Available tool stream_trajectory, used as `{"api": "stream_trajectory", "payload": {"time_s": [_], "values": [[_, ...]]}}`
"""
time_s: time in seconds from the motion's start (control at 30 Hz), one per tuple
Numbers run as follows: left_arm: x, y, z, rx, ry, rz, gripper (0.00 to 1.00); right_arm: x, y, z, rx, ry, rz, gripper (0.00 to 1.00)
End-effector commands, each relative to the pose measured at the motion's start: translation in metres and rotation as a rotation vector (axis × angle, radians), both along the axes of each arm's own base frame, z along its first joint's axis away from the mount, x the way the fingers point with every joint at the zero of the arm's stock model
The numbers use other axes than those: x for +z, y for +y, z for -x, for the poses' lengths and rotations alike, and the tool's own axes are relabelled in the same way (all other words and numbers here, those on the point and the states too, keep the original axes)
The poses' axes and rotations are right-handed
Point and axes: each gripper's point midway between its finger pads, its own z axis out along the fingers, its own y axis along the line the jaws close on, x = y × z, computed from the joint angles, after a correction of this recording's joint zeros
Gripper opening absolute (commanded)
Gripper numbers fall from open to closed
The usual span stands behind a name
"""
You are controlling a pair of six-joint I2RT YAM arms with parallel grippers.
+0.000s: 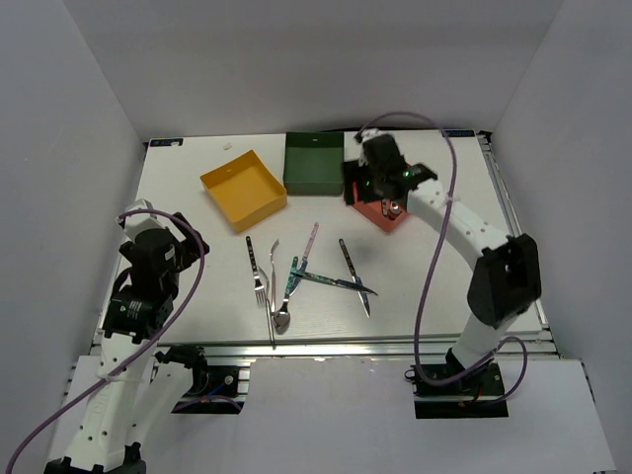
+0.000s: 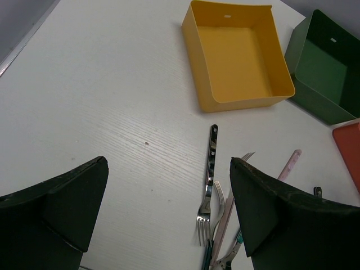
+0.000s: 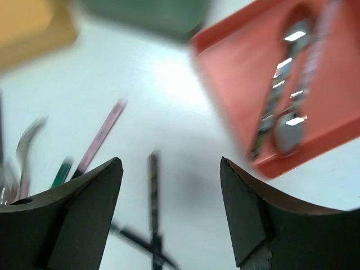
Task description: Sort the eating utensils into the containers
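Observation:
Several eating utensils lie loose in a heap at the table's front middle: a fork (image 1: 259,269), a pink-handled piece (image 1: 309,245), a teal-handled piece (image 1: 291,280) and two crossed knives (image 1: 354,273). Three containers stand at the back: a yellow tray (image 1: 244,188), a dark green tray (image 1: 314,164) and a red-orange tray (image 1: 383,219). The red-orange tray (image 3: 225,73) holds a spoon (image 3: 289,126) and another utensil. My right gripper (image 3: 170,160) hangs open and empty at that tray's near-left edge, above bare table. My left gripper (image 2: 169,162) stands wide open over the table, left of the fork (image 2: 209,188).
White walls enclose the table on three sides. The yellow tray (image 2: 236,56) and the green tray (image 2: 323,70) are empty. The right wrist view is blurred by motion. The table's metal front edge (image 1: 326,348) runs just behind the arm bases.

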Motion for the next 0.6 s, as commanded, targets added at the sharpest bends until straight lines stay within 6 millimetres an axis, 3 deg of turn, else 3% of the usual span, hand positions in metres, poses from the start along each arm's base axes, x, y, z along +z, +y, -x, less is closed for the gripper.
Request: {"api": "stream_trajectory", "payload": {"time_s": [0.0,0.1,0.2,0.3,0.33,0.47,0.5,0.53,0.57], "values": [[-0.004,0.002,-0.002,0.014,0.018,-0.007,0.98,-0.026,0.040,0.054,0.197,-0.007,-0.017,0.76],[-0.007,0.002,-0.003,0.015,0.034,-0.009,0.98,-0.037,0.084,0.105,0.447,-0.014,-0.051,0.76],[-0.010,0.000,-0.005,0.007,0.039,-0.002,0.98,-0.046,0.096,0.118,0.437,-0.012,-0.008,0.76],[-0.014,-0.001,-0.007,0.007,0.063,-0.006,0.98,-0.052,0.116,0.136,0.458,0.042,-0.079,0.74],[-0.017,-0.001,-0.008,0.005,0.074,-0.006,0.98,-0.056,0.114,0.132,0.404,0.029,-0.052,0.74],[-0.021,-0.002,-0.010,0.000,0.096,-0.009,0.98,-0.070,0.126,0.146,0.217,0.090,-0.106,0.69],[-0.022,-0.003,-0.010,-0.003,0.097,-0.009,0.98,-0.072,0.138,0.159,0.170,0.100,-0.128,0.69],[-0.023,-0.003,-0.010,-0.002,0.102,-0.009,0.98,-0.076,0.141,0.155,0.114,0.069,-0.109,0.66],[-0.023,-0.003,-0.010,-0.004,0.104,-0.010,0.98,-0.081,0.151,0.164,0.070,0.086,-0.128,0.63]]}}
